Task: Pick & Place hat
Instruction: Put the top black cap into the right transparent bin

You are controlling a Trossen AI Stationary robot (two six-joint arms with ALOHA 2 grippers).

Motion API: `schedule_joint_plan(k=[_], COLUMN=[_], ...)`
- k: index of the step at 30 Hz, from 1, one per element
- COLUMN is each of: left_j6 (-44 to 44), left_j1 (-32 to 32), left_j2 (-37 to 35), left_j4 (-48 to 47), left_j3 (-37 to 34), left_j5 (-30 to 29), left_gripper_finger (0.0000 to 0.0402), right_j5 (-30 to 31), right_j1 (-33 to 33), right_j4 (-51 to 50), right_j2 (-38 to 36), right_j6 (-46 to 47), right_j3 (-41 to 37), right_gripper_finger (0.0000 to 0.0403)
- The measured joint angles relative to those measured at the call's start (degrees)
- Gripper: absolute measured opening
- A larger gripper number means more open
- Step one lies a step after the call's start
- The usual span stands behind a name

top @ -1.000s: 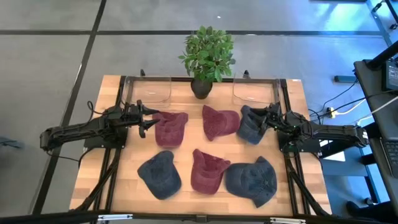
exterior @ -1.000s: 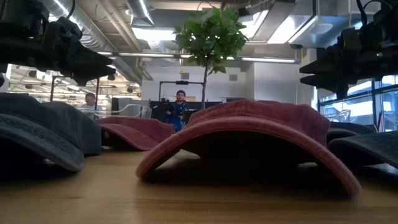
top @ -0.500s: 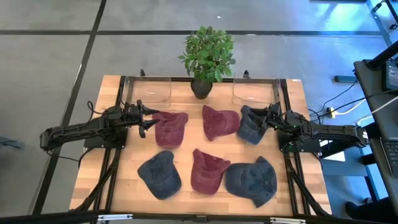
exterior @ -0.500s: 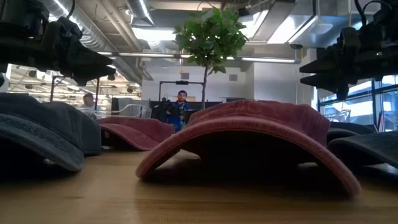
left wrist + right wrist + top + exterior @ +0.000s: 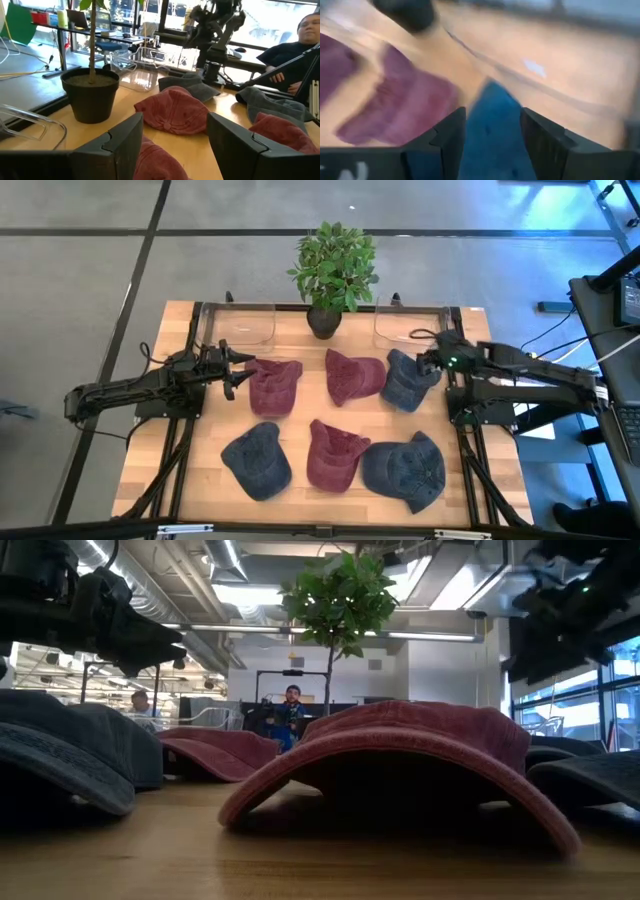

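The right gripper (image 5: 428,364), jaws wide, hangs just above the dark blue hat (image 5: 404,379); the left gripper (image 5: 232,370), jaws wide, waits beside a maroon hat (image 5: 273,385)

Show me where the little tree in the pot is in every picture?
High view: the potted plant stands at the table's far edge, in the middle.
Low view: its leaves rise behind the red hat, top centre.
Left wrist view: its dark pot and thin stem show on the left.
Right wrist view: only a dark blur at the top edge; cannot tell.
Shared landmark: the red hat nearest the pot.
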Motion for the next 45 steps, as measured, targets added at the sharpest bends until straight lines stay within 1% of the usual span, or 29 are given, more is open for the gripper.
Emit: schedule_joint_plan(k=[3, 6, 9, 12, 15, 17, 19, 23, 26, 30, 34, 38, 42, 45], left_j6=[-0.01, -1.15, -2.52, -2.55, -2.56, -2.56, -2.57, -2.57, -2.58, -2.72, -3.58, -3.6, -3.59, -3.56], left_j1=[0.0, 0.0, 0.01, 0.02, 0.02, 0.02, 0.02, 0.02, 0.02, 0.02, 0.02, 0.02, 0.02, 0.02], left_j2=[0.0, 0.0, 0.0, 0.0, 0.0, 0.0, 0.0, 0.0, 0.0, 0.0, 0.0, 0.0, 0.0, 0.0], left_j4=[0.0, 0.0, -0.01, -0.02, -0.02, -0.04, -0.04, -0.04, -0.04, -0.07, -0.08, -0.09, -0.11, -0.11], left_j3=[0.0, 0.0, 0.0, 0.0, 0.0, 0.0, 0.0, 0.0, 0.0, 0.0, 0.0, 0.0, 0.0, 0.0], left_j5=[-2.36, -4.69, -6.02, -6.03, -6.03, -6.03, -6.03, -6.03, -5.98, -5.72, -5.7, -5.61, -5.59, -5.59], left_gripper_finger=[0.0214, 0.0214, 0.0214, 0.0214, 0.0214, 0.0214, 0.0214, 0.0214, 0.0214, 0.0214, 0.0214, 0.0214, 0.0214, 0.0214], right_j5=[-3.93, -8.58, -11.7, -12.18, -11.37, -10.22, -10.1, -9.8, -9.63, -9.33, -7.2, -8.24, -8.63, -9.24], right_j1=[-2.78, -4.77, -5.99, -7.31, -8.85, -9.84, -10.47, -11.0, -11.48, -12.13, -12.13, -12.63, -12.61, -12.61], right_j4=[-0.7, -0.3, -0.31, -0.25, -0.01, 0.14, 0.15, 3.96, 8.12, 8.45, 9.33, 9.43, 9.59, 9.92], right_j2=[6.54, 11.7, 16.27, 19.98, 23.25, 25.49, 27.72, 32.1, 35.33, 39.77, 43.99, 47.49, 48.58, 48.54], right_j6=[3.16, 1.68, 0.55, -1.23, -2.44, -1.11, -3.37, -6.18, -7.44, -7.66, -8.83, -8.94, -9.06, -9.07], right_j3=[0.89, 0.89, 0.43, 0.43, 0.43, 0.43, 0.41, 0.37, 0.37, 0.37, 0.37, 0.84, 1.0, 0.95], right_gripper_finger=[0.0188, 0.0188, 0.0191, 0.0209, 0.0242, 0.0263, 0.0279, 0.0291, 0.0287, 0.0272, 0.0254, 0.0236, 0.0213, 0.0182])
